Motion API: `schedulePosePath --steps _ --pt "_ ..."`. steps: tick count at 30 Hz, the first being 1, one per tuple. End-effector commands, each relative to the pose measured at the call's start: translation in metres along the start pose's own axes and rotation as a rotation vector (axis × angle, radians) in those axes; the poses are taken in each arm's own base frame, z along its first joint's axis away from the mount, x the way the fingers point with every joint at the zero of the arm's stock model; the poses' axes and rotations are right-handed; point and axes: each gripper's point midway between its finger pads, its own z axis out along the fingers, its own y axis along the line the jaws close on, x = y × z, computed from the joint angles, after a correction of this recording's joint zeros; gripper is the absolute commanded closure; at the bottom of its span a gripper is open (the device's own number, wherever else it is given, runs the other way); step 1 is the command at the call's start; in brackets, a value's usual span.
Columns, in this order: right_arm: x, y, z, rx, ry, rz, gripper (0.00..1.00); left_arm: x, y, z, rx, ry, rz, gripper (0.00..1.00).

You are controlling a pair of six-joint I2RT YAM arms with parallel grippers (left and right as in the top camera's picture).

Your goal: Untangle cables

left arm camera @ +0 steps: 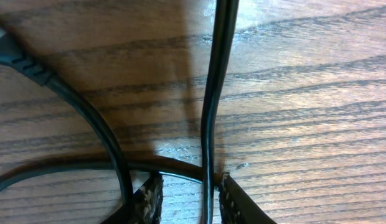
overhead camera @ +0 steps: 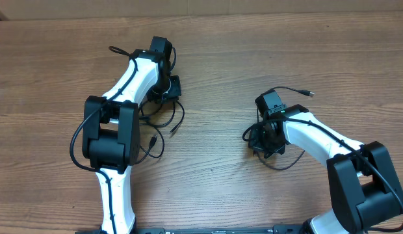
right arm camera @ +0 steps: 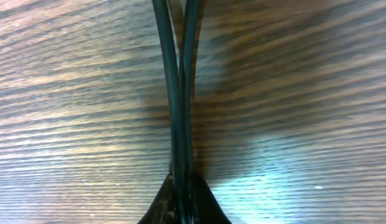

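The step in hand looks like teasing strands out of a knot. The cables [overhead camera: 164,118] lie on the worktop [overhead camera: 214,52] as a left bunch [overhead camera: 155,133] left of centre toward the far edge and a right bunch [overhead camera: 257,138] right of centre, one plug [overhead camera: 310,93] trailing toward the far right corner. The right gripper [overhead camera: 268,140] sits on the right bunch, its jaws clenched on two strands [right arm camera: 180,112] that run out side by side, touching (its wrist view shows no gap at the tips). The left gripper [left arm camera: 190,198] is low over the left bunch, jaws apart around a single strand [left arm camera: 208,124]. Bare wood shows between that strand and one finger [left arm camera: 152,199], so it reads as straddled, not pinched. A loop [left arm camera: 87,118] curves past just beside it. The next move probably calls for the left jaws to close on that strand alone, then for a slow draw apart, watching whether the loops slide free or tighten.
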Motion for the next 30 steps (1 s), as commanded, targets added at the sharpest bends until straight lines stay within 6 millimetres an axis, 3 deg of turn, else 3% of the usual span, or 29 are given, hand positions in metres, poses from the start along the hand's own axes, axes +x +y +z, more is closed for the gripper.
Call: schedulePosePath --steps 1,5,12,26,30 --pt "0.022 -0.009 0.021 0.031 0.091 0.047 0.96 0.017 0.000 0.022 -0.010 0.065 0.021 0.71" --pt "0.022 -0.009 0.021 0.031 0.090 0.052 0.96 0.018 0.001 0.022 -0.012 0.070 0.020 0.84" --pt "0.021 -0.010 0.021 0.033 0.083 0.052 0.96 0.019 0.001 0.022 -0.013 0.073 0.020 0.85" --pt "0.007 -0.035 0.018 0.173 -0.008 0.186 0.96 0.019 0.001 0.022 -0.013 0.074 0.020 0.86" --pt "-0.003 -0.038 -0.005 0.209 -0.019 0.198 0.96 0.019 0.001 0.022 -0.013 0.074 0.020 0.86"
